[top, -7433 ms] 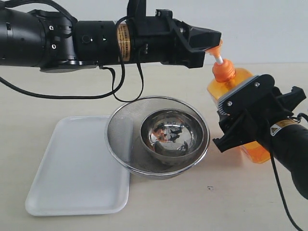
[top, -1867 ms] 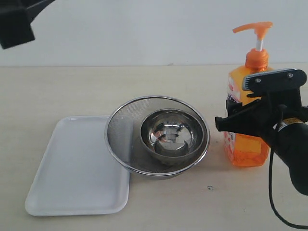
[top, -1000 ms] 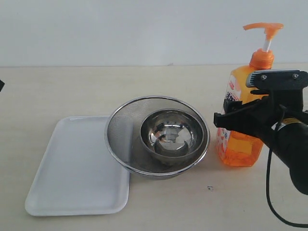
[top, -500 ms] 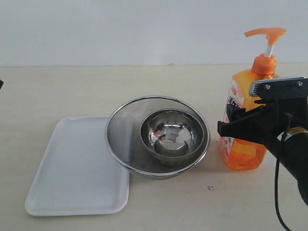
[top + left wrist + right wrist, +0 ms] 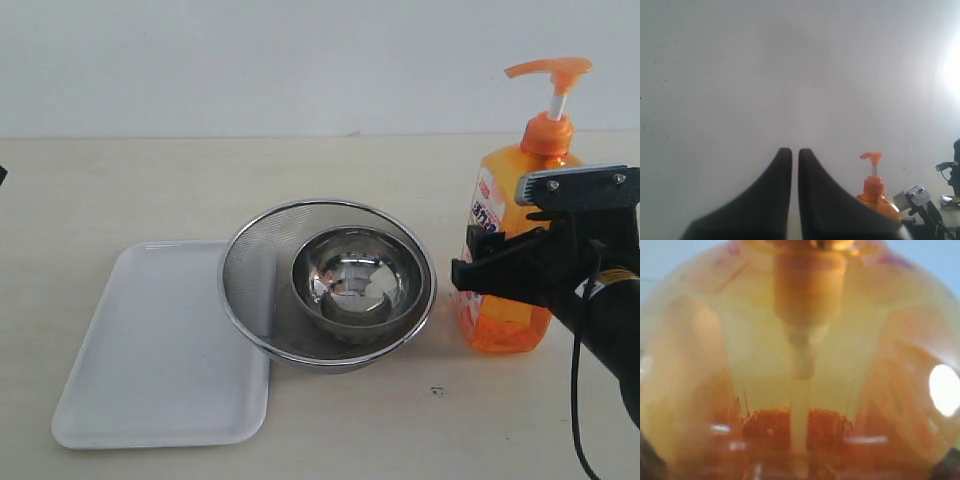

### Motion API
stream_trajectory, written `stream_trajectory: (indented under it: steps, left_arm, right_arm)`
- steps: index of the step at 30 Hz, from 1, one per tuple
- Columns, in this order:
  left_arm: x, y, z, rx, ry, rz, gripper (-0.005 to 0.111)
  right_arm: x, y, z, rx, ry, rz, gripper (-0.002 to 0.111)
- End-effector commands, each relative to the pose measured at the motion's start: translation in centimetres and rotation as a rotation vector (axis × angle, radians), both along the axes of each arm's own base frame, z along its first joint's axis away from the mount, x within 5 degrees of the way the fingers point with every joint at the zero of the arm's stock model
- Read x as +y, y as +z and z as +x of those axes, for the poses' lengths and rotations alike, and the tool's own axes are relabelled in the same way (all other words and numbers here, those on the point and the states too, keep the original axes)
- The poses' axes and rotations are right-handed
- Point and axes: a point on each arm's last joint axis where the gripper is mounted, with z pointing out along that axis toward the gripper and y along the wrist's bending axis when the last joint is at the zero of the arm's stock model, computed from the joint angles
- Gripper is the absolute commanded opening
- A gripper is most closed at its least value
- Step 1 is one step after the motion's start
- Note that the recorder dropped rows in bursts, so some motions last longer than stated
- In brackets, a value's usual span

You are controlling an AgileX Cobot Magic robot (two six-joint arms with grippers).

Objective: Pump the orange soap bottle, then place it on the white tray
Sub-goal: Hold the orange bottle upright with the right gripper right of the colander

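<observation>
1. The right gripper (image 5: 497, 238) straddles the tall translucent orange soap bottle (image 5: 507, 318) at mid-body, low enough to carry it steadily. Whether the jaws are pressing it is unclear.
2. The bottle stands upright on the table; the round steel mesh bowl (image 5: 250, 290) separates it from the flat white tray (image 5: 150, 350).
3. The left gripper (image 5: 795, 165), jaws together, is raised clear.

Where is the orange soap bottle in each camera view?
Exterior view: orange soap bottle upright at right, beside the mesh bowl, inside the right claw.
Left wrist view: bottle small, beyond the shut left claw.
Right wrist view: bottle fills the frame, blurred.
Shared landmark: orange pump head, exterior and left wrist only.
</observation>
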Motion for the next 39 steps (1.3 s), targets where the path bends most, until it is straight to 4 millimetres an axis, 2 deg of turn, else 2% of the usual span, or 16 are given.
stream_trajectory:
  steps: [1, 17, 26, 39]
  left_arm:
    - [0.06, -0.08, -0.14, -0.001, -0.005, -0.007, 0.005]
    - [-0.02, -0.1, -0.2, -0.001, -0.016, -0.004, 0.005]
    - [-0.04, -0.1, -0.21, -0.001, -0.018, -0.004, 0.005]
    - [-0.04, -0.1, -0.21, -0.001, -0.018, -0.004, 0.005]
  right_arm:
    - [-0.06, -0.8, -0.44, 0.075, 0.009, -0.007, 0.076]
    - [-0.08, -1.31, -0.54, 0.118, -0.005, 0.011, 0.076]
    - [-0.08, -1.68, -0.01, 0.052, -0.034, 0.042, 0.076]
    - [0.48, -0.82, 0.28, -0.06, 0.029, 0.051, 0.076]
